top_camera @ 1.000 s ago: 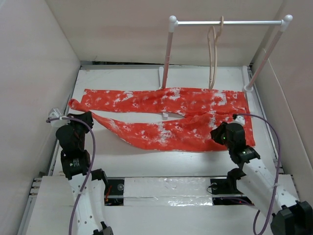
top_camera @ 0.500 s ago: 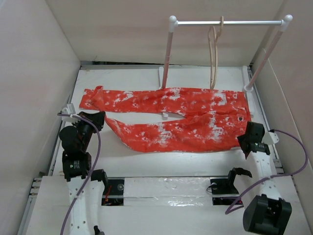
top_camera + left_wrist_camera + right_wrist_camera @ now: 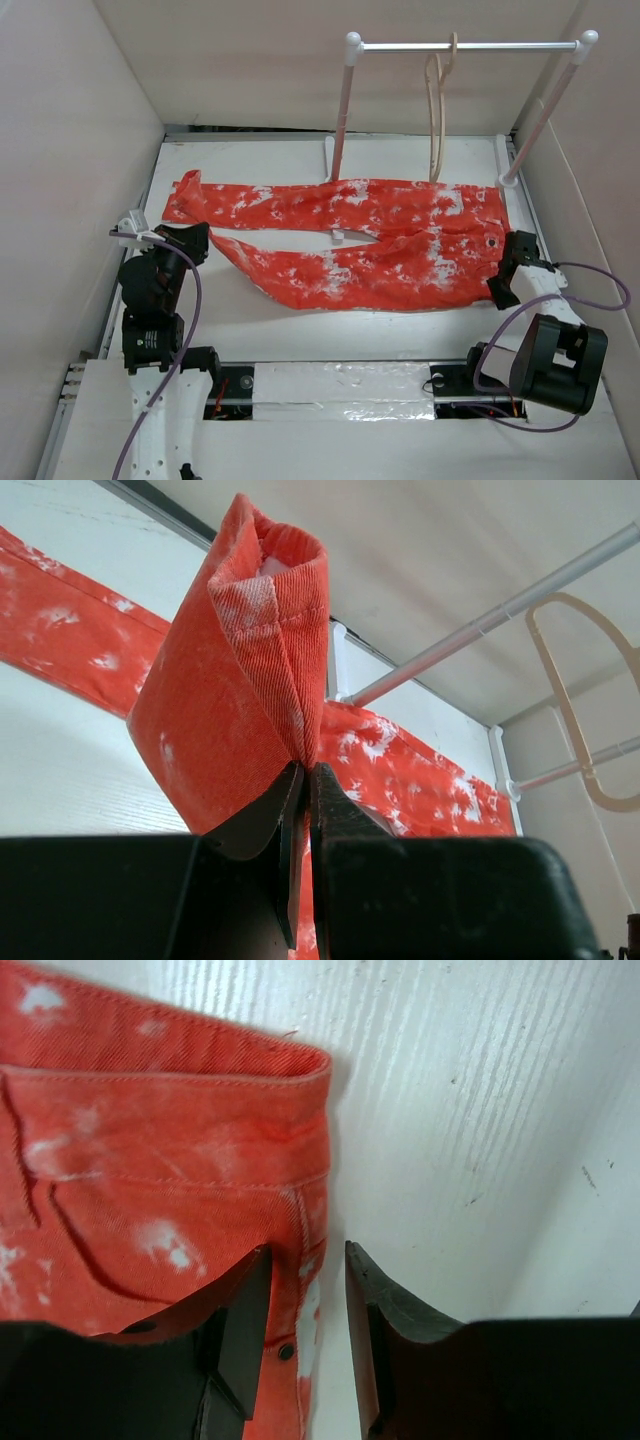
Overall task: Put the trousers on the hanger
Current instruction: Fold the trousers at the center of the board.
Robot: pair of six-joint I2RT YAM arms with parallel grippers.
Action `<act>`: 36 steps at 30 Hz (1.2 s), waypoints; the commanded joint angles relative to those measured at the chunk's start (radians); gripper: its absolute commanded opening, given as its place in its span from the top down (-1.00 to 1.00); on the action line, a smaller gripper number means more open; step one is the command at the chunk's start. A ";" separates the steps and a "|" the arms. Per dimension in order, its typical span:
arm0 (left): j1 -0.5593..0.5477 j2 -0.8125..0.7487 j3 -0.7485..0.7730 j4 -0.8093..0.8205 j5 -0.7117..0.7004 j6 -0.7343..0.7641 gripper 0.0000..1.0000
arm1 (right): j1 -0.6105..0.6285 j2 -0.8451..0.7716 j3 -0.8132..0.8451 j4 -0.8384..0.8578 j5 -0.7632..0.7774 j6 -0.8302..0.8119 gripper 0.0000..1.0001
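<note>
One of two holds made, and little else of the job done. Clamped on a leg cuff of the trousers (image 3: 420, 215) with the left gripper (image 3: 303, 780), fingers pressed tight together on the fabric, propping that cuff up in a standing fold at the centre of the left wrist view. Spread otherwise flat across the middle of the white surface (image 3: 300, 330), legs toward the left of the overhead view, waist toward the right. Poised at the waistband corner with the right gripper (image 3: 308, 1260), fingers released and parted, one over the cloth and one over bare surface, the hem edge running between them beside a small dark stud (image 3: 287, 1352); grasping nothing. Hung from the white rail rack (image 3: 460, 46) at the upper right of the overhead view, the pale beige hanger (image 3: 437, 110), well apart from both arms, with nothing draped on it. Left to do, by the look of it: closing on the waist, raising the garment clear, and laying it over the hanger.
</note>
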 commanded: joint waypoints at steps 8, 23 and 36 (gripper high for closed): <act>0.024 0.003 0.021 0.050 -0.036 0.001 1.00 | -0.015 -0.075 0.137 -0.023 0.133 -0.136 1.00; 0.024 0.114 0.101 0.023 -0.186 -0.002 1.00 | 0.005 -0.270 0.471 -0.390 0.029 -0.265 1.00; 0.033 0.249 0.146 -0.042 -0.356 0.012 1.00 | -0.015 -0.176 0.496 -0.153 0.004 -0.495 1.00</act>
